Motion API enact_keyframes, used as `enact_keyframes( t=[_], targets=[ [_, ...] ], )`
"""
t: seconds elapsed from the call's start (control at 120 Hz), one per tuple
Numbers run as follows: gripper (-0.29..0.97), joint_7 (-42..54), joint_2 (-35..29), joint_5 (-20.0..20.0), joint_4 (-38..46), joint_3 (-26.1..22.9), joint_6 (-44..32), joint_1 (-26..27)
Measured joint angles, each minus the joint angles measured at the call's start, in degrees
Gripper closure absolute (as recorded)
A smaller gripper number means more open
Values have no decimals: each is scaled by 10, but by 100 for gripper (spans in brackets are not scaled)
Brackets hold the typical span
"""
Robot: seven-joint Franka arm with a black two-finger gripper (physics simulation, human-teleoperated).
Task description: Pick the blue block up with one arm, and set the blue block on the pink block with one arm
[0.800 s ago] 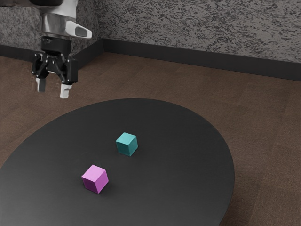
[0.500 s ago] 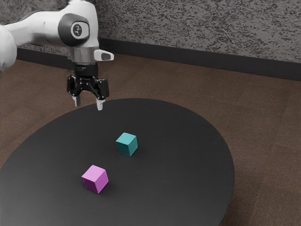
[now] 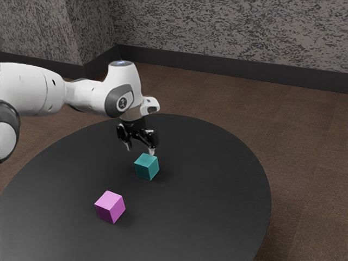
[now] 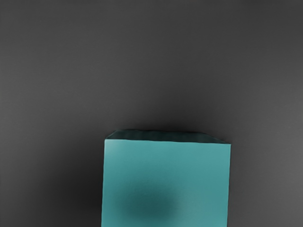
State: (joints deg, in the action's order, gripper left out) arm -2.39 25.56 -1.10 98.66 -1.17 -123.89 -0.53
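1. Now the claw hangs just above the blue block, with its two fingers spread apart and pointing down, gripping nothing.
2. One fingertip sits close over the block's far top edge. The exterior view does not show whether it touches.
3. The blue block, teal in shade, rests flat on the round black counter, near its middle.
4. The pink block lies on the same counter, near the blue one but apart from it, toward the exterior view's left and closer to the camera.
5. The white arm reaches in from the exterior view's left, low over the counter.
6. From the wrist, the blue block lies directly under the hand, with a soft dark shadow on its top face and dark counter around it.
7. Brown floor and a speckled grey wall stand behind.
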Motion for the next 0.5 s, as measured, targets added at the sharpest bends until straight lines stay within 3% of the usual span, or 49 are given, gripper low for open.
enact_keyframes(
  t=[0.225,0.5],
  targets=[
    [0,8,16,0,28,-1,-68,-3],
    [0,16,25,0,46,-14,-99,-3]
  ],
)
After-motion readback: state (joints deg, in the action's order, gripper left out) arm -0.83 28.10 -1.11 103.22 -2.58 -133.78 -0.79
